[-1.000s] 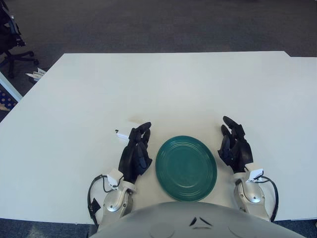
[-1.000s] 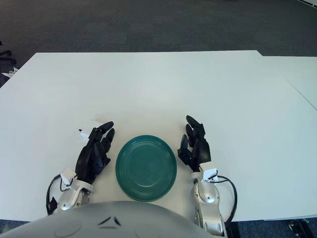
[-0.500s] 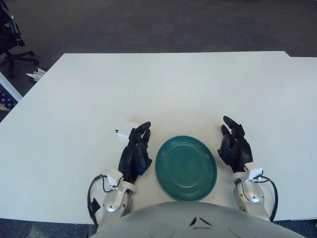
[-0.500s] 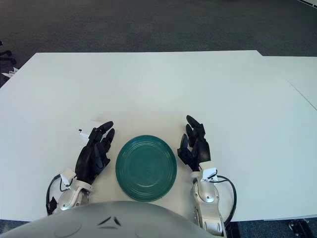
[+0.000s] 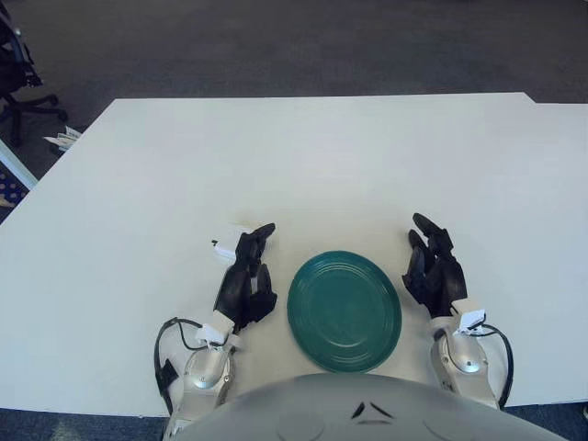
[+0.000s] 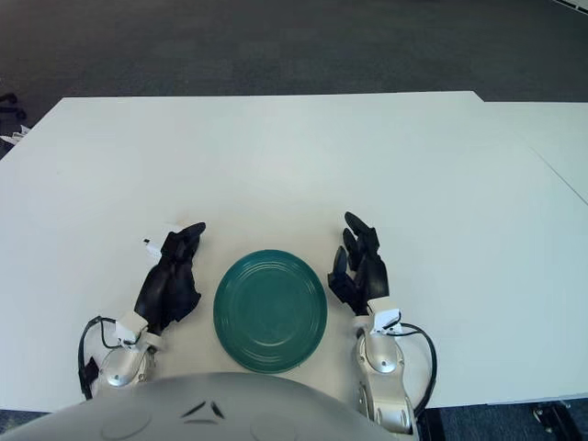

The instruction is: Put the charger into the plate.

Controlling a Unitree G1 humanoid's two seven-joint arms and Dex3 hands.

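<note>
**Left hand at the charger, plate bare**

The left hand [image 5: 246, 280] has its fingers just beside the white charger [image 5: 223, 245], which sits on the worktop [image 5: 303, 165] just left of the green plate [image 5: 344, 310]. The right hand [image 5: 434, 272], fingers loosely spread and holding nothing, shows right of the plate.

One plate [image 5: 344, 310], one charger [image 5: 228, 243]

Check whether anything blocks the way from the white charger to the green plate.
Only the robot's own left hand lies between them: the small white charger shows just beyond its fingertips, and the round green plate sits right of that hand. Nothing else intervenes. The right hand shows beside the plate's right edge.
</note>
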